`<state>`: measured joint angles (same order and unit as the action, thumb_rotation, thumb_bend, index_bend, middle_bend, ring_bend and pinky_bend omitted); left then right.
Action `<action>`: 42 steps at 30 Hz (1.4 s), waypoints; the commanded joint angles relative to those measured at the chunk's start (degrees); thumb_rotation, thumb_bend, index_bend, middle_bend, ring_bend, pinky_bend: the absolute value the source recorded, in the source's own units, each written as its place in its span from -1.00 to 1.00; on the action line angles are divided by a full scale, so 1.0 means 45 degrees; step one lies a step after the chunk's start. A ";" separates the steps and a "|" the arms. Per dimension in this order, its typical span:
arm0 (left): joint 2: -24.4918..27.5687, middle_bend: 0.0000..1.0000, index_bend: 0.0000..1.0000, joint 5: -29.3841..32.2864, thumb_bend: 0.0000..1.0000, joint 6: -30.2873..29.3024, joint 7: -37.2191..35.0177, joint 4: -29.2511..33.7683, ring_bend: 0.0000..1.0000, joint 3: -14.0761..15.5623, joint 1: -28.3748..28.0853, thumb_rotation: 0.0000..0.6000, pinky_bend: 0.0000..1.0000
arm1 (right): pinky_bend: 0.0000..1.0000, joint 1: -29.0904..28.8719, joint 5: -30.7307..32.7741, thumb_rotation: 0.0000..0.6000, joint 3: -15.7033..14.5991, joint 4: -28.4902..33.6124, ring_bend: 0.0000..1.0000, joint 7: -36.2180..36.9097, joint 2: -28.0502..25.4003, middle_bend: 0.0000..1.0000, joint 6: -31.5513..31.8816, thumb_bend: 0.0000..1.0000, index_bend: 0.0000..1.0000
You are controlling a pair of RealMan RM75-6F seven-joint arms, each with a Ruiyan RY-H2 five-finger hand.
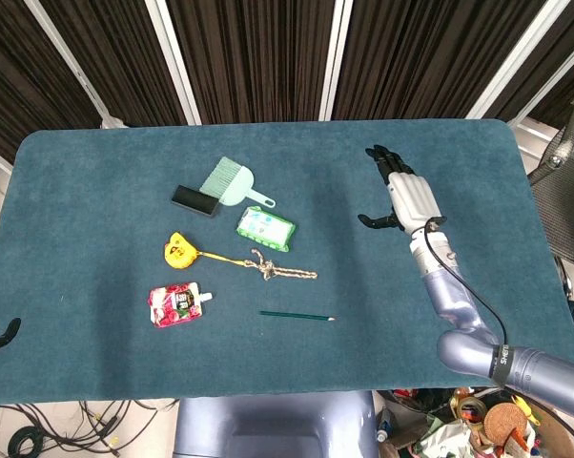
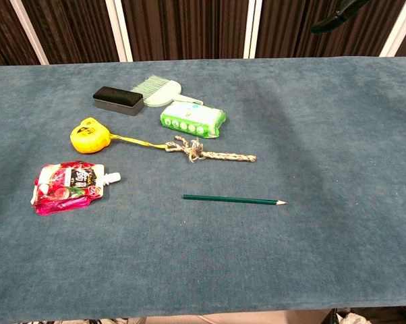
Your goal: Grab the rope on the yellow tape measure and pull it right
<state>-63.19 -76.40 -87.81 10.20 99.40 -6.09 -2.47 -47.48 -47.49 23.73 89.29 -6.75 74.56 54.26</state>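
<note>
The yellow tape measure [image 1: 178,250] [image 2: 88,136] lies left of centre on the blue table. A thin yellow strap runs from it to a knotted tan rope [image 1: 277,270] [image 2: 206,154] stretched out to the right. My right hand [image 1: 406,196] hovers far to the right of the rope, fingers spread, holding nothing; the chest view catches only its dark fingers [image 2: 338,15] at the top edge. Of my left hand [image 1: 1,336], only two dark fingers show at the table's left edge, wide apart and well away from the tape measure.
A green pencil [image 1: 297,315] [image 2: 233,199] lies just in front of the rope. A red pouch [image 1: 175,305] sits in front of the tape measure. Behind the rope are a green packet [image 1: 265,229], a pale green brush [image 1: 230,181] and a black block [image 1: 195,200].
</note>
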 commanded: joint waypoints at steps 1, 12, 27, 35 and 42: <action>0.0015 -1.00 -0.93 -0.0095 -0.51 -0.0050 0.0008 0.0005 -1.00 0.0020 0.0010 1.00 -1.00 | -0.71 -0.0027 0.0002 1.00 0.0069 0.0131 -1.00 0.0018 0.0035 -1.00 0.0135 -0.79 -0.96; 0.0046 -1.00 -0.93 -0.0216 -0.51 -0.0109 -0.0079 0.0012 -1.00 0.0080 0.0066 1.00 -1.00 | -0.72 0.0020 0.0303 1.00 0.0049 0.0717 -1.00 -0.0285 -0.0190 -1.00 0.0459 -0.79 -0.96; 0.0019 -1.00 -0.93 -0.0140 -0.51 -0.0053 -0.0042 -0.0002 -1.00 0.0044 0.0040 1.00 -1.00 | -0.71 -0.0092 0.0493 1.00 -0.0144 0.0633 -1.00 -0.0462 -0.0114 -1.00 0.0389 -0.77 -0.96; 0.0009 -1.00 -0.93 -0.0156 -0.51 -0.0035 -0.0006 -0.0011 -1.00 0.0062 0.0035 1.00 -1.00 | -0.72 0.0291 0.0023 1.00 -0.1295 0.1411 -1.00 -0.1265 0.0364 -1.00 0.0954 -0.77 -0.88; 0.0007 -1.00 -0.93 -0.0139 -0.51 -0.0068 0.0000 -0.0008 -1.00 0.0049 0.0052 1.00 -1.00 | -0.72 0.0491 -0.0358 1.00 -0.2367 0.1095 -1.00 -0.1620 0.1742 -1.00 0.1039 -0.71 -0.71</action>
<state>-63.16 -77.03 -88.12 10.20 99.37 -5.87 -2.24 -45.55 -48.34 14.39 95.17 -13.62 80.35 58.89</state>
